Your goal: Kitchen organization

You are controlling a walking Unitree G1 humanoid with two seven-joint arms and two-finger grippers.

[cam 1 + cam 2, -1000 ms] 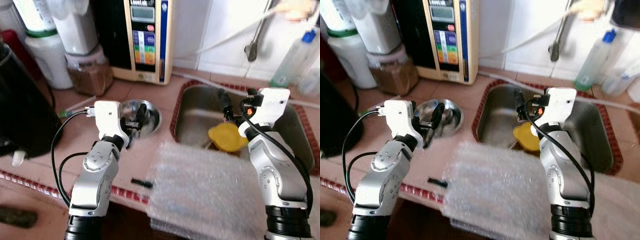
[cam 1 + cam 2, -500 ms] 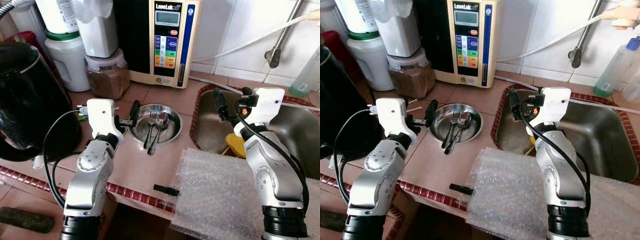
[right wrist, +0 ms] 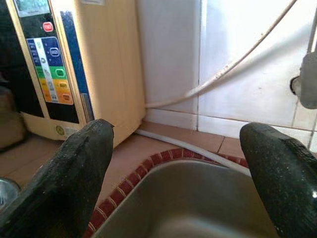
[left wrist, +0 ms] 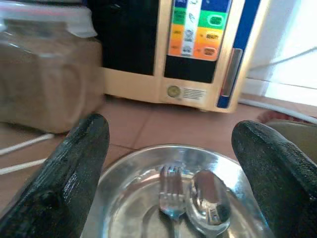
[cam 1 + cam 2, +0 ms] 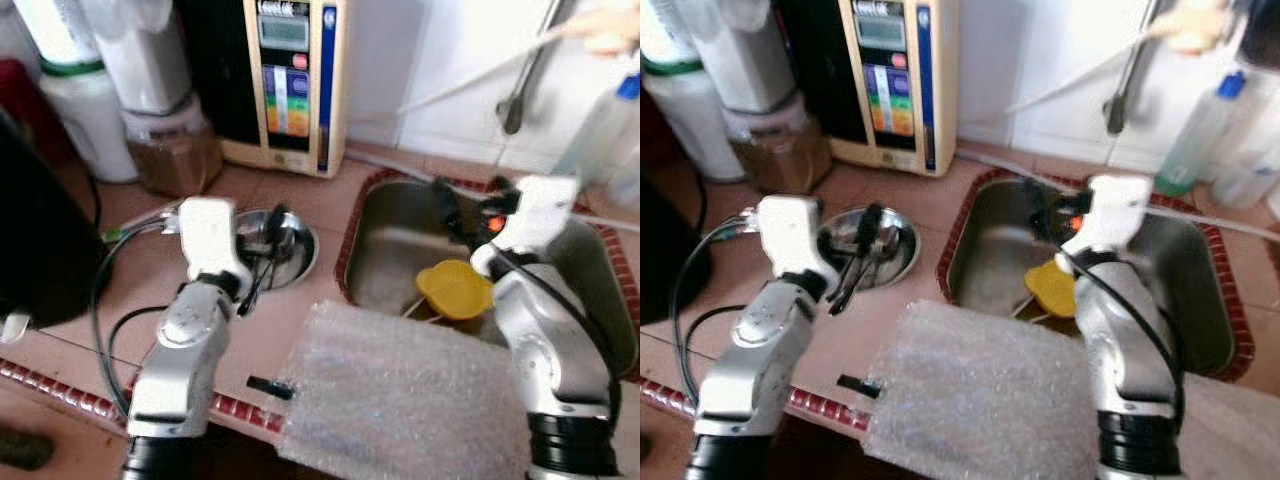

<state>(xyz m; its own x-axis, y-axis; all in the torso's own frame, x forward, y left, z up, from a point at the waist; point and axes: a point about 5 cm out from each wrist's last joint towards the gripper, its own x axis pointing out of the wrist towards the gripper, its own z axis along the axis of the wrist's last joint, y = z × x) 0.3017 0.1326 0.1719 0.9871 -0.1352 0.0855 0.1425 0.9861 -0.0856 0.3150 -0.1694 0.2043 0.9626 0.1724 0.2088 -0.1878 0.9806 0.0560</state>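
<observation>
A shallow steel dish [image 5: 298, 262] sits on the tiled counter left of the sink, holding a fork [image 4: 171, 194] and a spoon [image 4: 210, 201]. My left gripper [image 5: 273, 228] hovers open just above the dish's left part; in the left wrist view its two fingers [image 4: 79, 163] straddle the cutlery without touching it. My right gripper [image 5: 450, 205] is open and empty above the sink [image 5: 385, 245], its fingers [image 3: 74, 173] spread wide. A yellow dish [image 5: 455, 288] lies in the sink below that arm.
A bubble-wrap sheet [image 5: 400, 400] covers the counter's front edge, with a small black piece [image 5: 268, 385] beside it. A water purifier [image 5: 290, 80], a jar of brown powder [image 5: 172, 150] and white containers stand at the back. A black kettle [image 5: 30, 240] is at the left, a plastic bottle [image 5: 600, 130] at the far right.
The whole picture has swung and blurred, so the head moved. Both arms keep their pose; the left gripper now sits over the dish rather than beside its left rim.
</observation>
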